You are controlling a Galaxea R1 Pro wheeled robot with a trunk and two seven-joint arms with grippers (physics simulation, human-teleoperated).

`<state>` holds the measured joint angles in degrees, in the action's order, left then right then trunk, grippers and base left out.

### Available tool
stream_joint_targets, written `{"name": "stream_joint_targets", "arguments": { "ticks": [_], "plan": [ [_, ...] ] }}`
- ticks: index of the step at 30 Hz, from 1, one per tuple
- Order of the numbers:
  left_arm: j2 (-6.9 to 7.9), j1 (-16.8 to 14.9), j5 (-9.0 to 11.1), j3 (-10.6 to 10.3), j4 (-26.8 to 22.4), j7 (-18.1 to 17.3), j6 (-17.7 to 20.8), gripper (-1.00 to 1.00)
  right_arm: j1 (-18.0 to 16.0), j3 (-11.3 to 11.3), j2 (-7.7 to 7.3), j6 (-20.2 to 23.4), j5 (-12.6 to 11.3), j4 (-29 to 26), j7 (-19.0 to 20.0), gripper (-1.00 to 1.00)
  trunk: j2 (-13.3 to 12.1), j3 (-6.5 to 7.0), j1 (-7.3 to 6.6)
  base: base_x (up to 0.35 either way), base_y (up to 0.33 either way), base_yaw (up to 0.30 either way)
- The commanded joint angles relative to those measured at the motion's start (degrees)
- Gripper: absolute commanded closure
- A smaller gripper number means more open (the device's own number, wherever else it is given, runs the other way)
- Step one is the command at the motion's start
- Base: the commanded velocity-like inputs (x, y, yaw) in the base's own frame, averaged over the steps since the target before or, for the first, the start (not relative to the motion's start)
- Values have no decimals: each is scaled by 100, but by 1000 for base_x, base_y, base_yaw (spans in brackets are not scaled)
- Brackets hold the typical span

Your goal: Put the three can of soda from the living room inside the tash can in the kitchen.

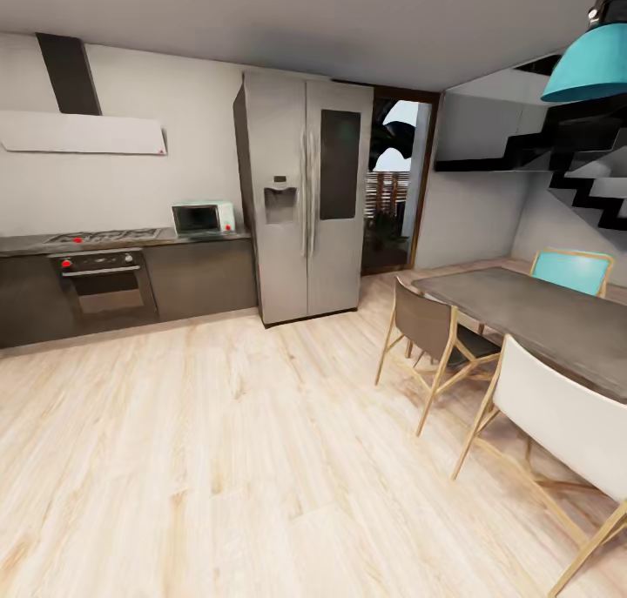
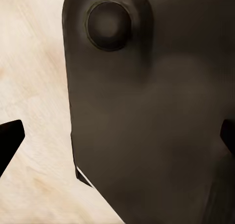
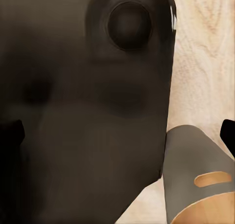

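Note:
I am in the kitchen, facing the steel double-door fridge (image 1: 305,198) and the dark base cabinets (image 1: 200,276). The grey tapered trash can (image 3: 193,170), with a slot handle cut-out and a coppery rim, stands on the wood floor beside my dark base in the right wrist view. My right gripper (image 3: 122,136) is open, its dark fingertips (image 3: 11,136) at the frame's edges with nothing between them. My left gripper (image 2: 117,141) is open too and hangs over my dark base (image 2: 147,111) and the floor. The soda cans are out of view.
A grey dining table (image 1: 540,319) with wooden-legged chairs (image 1: 435,332) stands at the right. An oven (image 1: 104,285) and a small microwave (image 1: 202,218) sit along the left wall. A doorway (image 1: 392,180) opens behind the fridge; a dark staircase (image 1: 583,176) is at far right.

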<state>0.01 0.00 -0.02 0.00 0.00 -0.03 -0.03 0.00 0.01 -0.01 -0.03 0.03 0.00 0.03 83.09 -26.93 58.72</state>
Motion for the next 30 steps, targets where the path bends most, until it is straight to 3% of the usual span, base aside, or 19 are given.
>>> {"name": "stream_joint_targets", "arguments": {
  "ticks": [1,24,30],
  "plan": [
    [26,-33,-15,0,-33,-30,-30,-100,-33,17,-33,-30,30,-34,30,-100,-1,0,0,0,0,0],
    [22,-44,-14,4,-35,-41,-96,-100,-44,17,-35,-129,85,-70,62,-100,-1,0,0,0,0,0],
    [51,-243,-4,11,-228,-53,-290,-100,-239,190,-21,-295,139,-260,208,-100,-1,0,0,0,0,0]
  ]
}}
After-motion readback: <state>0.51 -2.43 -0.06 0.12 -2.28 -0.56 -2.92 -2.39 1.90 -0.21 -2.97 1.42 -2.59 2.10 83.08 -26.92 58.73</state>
